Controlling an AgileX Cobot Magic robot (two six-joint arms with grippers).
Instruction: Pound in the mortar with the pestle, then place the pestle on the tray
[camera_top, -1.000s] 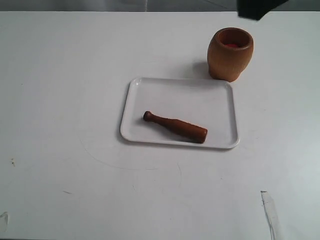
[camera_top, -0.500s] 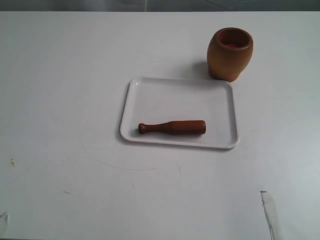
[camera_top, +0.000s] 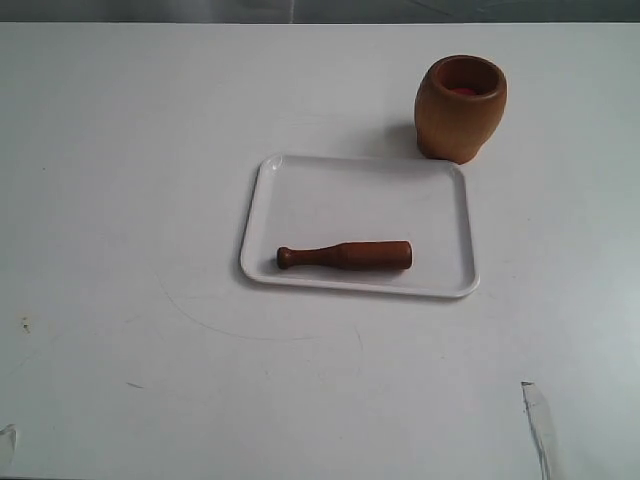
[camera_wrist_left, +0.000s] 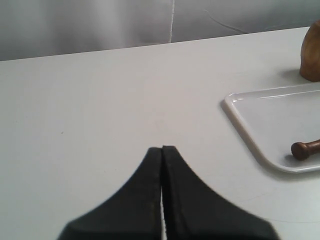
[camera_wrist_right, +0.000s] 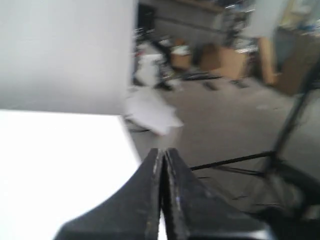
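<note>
The dark-brown pestle lies flat on the white tray, near its front rim, knob pointing left. The light-brown mortar stands upright on the table just behind the tray's far right corner. Neither gripper shows in the exterior view. In the left wrist view my left gripper is shut on nothing, hovering over bare table, with the tray's corner, the pestle's knob and the mortar's edge off to one side. My right gripper is shut and empty, pointing past the table's edge toward the room floor.
The white table spreads wide to the left and front of the tray. A strip of tape lies near the front right. Beyond the table edge the right wrist view shows floor, boxes and stand legs.
The pestle rolled from a diagonal lie to level along the tray's front rim, then stayed still. The dark arm at the exterior view's top right corner has left the view.
</note>
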